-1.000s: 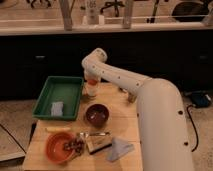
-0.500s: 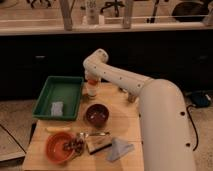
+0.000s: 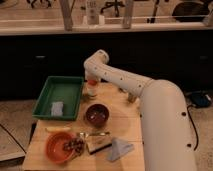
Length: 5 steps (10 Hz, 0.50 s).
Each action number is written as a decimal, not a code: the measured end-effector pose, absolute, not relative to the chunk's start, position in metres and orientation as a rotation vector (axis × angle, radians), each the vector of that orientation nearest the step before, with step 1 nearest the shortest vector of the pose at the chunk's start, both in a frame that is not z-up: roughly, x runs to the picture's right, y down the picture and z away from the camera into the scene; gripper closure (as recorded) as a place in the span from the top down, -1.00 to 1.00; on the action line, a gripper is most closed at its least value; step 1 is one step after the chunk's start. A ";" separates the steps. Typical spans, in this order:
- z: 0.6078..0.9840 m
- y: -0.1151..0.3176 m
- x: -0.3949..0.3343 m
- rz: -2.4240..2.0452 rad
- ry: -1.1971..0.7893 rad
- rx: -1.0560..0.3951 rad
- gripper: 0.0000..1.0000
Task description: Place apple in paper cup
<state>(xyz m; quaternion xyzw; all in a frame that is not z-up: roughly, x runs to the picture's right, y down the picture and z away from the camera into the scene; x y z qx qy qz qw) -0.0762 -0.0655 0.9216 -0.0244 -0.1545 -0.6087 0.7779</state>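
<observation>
Your apple is round, so it shows no long axis. The gripper is clenched on it, just over the upright cup near the tabletop's far edge. The tray flanks the cup toward the left edge and the bowl sits near in front, with bare wood rightward.

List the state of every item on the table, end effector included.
end effector, shut on the apple, over the paper cup
apple, held just above the paper cup's mouth
paper cup, upright beside the green tray
green tray, flat, one pale item inside
dark bowl, upright
orange bowl, upright, dark bits inside
</observation>
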 end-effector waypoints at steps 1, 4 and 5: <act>0.922 -0.066 -0.075 -1.315 -0.334 -0.050 -0.90; 0.920 -0.065 -0.086 -1.323 -0.344 -0.035 -0.90; 0.919 -0.065 -0.085 -1.324 -0.345 -0.030 -0.90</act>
